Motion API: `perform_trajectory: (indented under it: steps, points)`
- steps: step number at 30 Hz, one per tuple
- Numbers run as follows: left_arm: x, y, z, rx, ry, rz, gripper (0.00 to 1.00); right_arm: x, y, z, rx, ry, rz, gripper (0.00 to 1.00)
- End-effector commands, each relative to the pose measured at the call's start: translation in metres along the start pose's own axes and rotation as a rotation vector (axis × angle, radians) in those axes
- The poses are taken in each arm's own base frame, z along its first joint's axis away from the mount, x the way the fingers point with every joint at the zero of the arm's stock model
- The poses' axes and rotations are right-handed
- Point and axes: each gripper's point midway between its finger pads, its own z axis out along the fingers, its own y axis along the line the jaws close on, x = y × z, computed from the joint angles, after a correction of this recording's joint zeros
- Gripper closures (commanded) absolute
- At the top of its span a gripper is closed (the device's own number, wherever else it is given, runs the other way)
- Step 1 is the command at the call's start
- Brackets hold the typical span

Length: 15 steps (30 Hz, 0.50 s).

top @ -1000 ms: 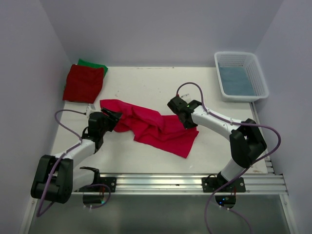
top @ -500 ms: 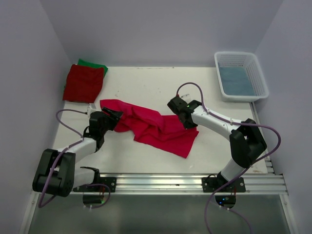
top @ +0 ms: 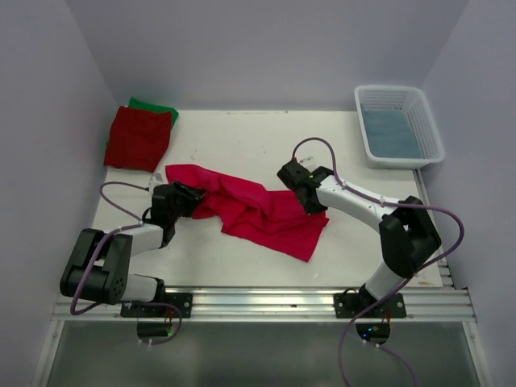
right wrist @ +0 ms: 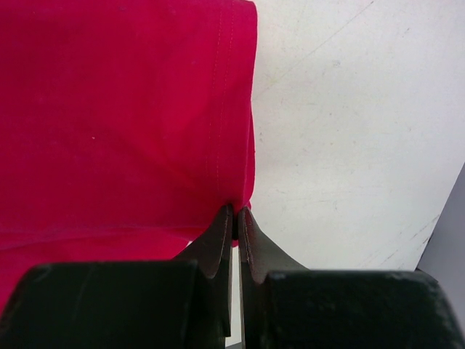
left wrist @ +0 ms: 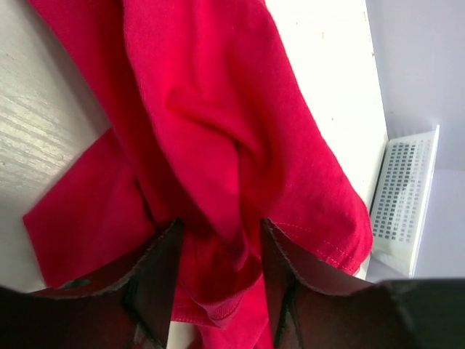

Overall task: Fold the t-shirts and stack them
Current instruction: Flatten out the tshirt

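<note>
The crimson-pink shirt (top: 258, 211) is lying crumpled across the middle of the desk (top: 242, 145), running from about 9 o'clock down toward 5 o'clock. It looks like the spreading-out step before the first fold.

The right fingers (right wrist: 214, 247) are clenching the hem at the shirt's 3 o'clock edge. The left fingers (left wrist: 156, 269) are standing apart astride a bunched ridge of cloth at the 9 o'clock end. Whether they are already pressing it, I cannot tell.

The next move likely calls for the left side to get a firm hold. Both arms would then draw apart and lift a little, so the twisted middle is pulled flat.

The dark red shirt (top: 139, 137) is sitting folded at 10 o'clock, on top of the green shirt (top: 157, 106), which is showing only at the far edge. This pile is near the left arm's wrist, so a wide swing could be nudging it. A white basket (top: 430, 129) holding a blue cloth (top: 389, 133) is resting at 2 o'clock, well apart from the work. The right arm's cable is looping above the shirt and could snag.
</note>
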Motion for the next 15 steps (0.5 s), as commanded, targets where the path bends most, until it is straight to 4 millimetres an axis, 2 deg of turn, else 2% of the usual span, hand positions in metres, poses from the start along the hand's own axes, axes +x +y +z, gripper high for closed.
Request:
perform_trajectory:
  steps: [1, 15]
  points:
    - [-0.012, -0.028, 0.005, 0.095, -0.038, -0.014, 0.53, -0.003, -0.007, 0.003, 0.037, -0.016, 0.010, 1.00]
    - [-0.013, -0.049, 0.006, 0.181, -0.021, -0.029, 0.67, -0.005, -0.007, 0.003, 0.040, -0.019, 0.006, 1.00]
